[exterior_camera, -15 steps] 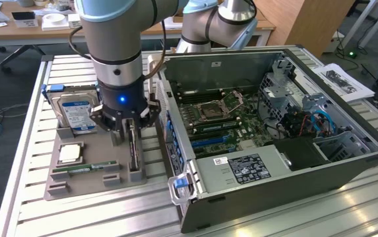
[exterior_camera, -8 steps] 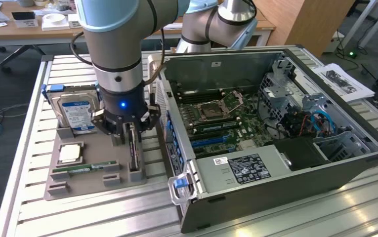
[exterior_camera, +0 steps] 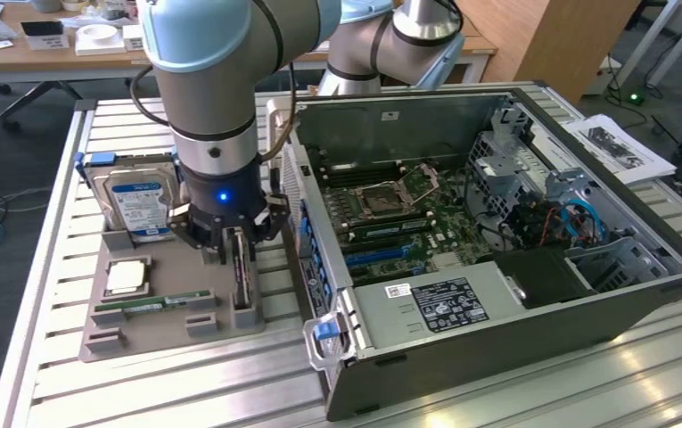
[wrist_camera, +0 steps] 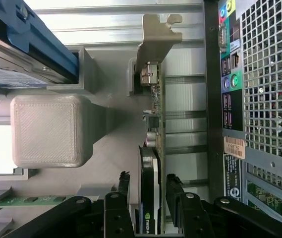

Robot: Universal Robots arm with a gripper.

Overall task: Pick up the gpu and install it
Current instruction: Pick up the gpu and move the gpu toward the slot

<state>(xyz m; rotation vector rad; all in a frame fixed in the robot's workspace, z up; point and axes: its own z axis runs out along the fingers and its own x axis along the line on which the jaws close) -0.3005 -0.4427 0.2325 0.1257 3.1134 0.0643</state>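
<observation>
The gpu [exterior_camera: 243, 287] stands on its edge in a slot at the right side of the grey parts tray [exterior_camera: 162, 337]. It is a thin dark card [wrist_camera: 149, 163] with a silver bracket at one end. My gripper [exterior_camera: 236, 242] has come down over the card from above. In the wrist view the gripper [wrist_camera: 148, 177] straddles the card, one black finger [wrist_camera: 124, 181] on each side. A narrow gap shows between each finger and the card's faces, so the jaws are open and the card rests in its slot.
The open computer case [exterior_camera: 626, 294] lies close beside the tray, its motherboard [exterior_camera: 412, 214] exposed and its rear panel [wrist_camera: 259, 99] near the card. On the tray stand a hard drive [exterior_camera: 138, 201], a CPU [exterior_camera: 127, 276] and a green RAM stick [exterior_camera: 151, 304]. A grey tray post [wrist_camera: 49, 130] rises beside the card.
</observation>
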